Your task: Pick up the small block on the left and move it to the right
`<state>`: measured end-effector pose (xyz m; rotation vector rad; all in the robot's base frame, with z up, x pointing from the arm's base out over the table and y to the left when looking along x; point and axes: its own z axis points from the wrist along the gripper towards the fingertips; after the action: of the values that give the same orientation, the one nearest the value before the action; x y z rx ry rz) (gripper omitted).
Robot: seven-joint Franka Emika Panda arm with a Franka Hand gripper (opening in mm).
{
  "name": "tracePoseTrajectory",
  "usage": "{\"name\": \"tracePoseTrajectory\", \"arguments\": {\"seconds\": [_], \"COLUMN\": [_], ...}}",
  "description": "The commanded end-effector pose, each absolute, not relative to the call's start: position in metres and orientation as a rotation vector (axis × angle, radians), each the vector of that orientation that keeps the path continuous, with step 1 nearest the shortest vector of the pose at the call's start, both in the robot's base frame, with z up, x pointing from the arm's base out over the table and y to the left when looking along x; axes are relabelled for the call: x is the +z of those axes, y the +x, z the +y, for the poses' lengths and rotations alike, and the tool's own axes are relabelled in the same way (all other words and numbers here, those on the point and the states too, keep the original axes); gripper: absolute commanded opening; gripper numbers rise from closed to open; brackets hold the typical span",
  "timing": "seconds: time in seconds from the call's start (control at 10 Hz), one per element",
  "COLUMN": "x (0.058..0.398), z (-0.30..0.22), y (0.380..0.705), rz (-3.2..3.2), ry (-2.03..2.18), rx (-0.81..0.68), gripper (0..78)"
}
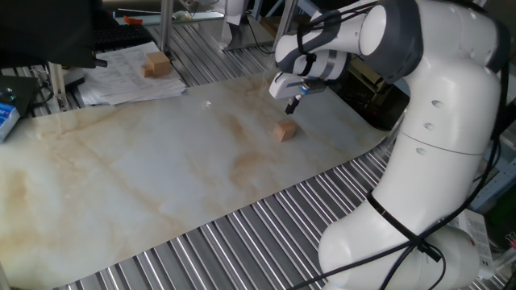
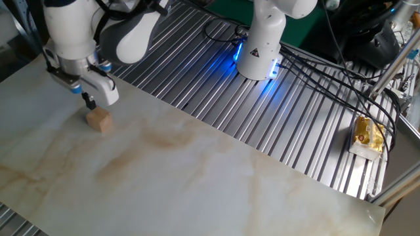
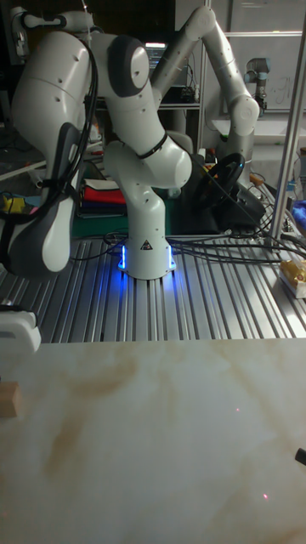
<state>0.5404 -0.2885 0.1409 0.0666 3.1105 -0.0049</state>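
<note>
In one fixed view, the small light-tan wooden cube (image 1: pixel 284 130) sits on the marbled tabletop (image 1: pixel 145 177), the white two-finger gripper (image 1: pixel 292 105) poised just above it, holding nothing; its jaws are shut.

The other fixed view shows the fingertips (image 2: pixel 90 103) just above the cube (image 2: pixel 99 120).

In the tall view, the cube (image 3: pixel 8 399) lies at the left edge.

Light-tan small block (image 1: pixel 284 130) on a cream, brown-veined marble table (image 1: pixel 145 185); white arm (image 1: pixel 451 89).
</note>
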Motion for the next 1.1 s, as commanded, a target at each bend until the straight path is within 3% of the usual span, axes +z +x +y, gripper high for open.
{"name": "tracePoseTrajectory", "arguments": {"seconds": [0.1, 1.1], "x": [0.1393, 0.1311], "z": [-0.2773, -0.2760], "y": [0.5526, 0.5456], "rz": [3.108, 3.065], "ry": [0.071, 0.046], "rx": [-0.015, -0.023], "gripper": [0.0, 0.0]}}
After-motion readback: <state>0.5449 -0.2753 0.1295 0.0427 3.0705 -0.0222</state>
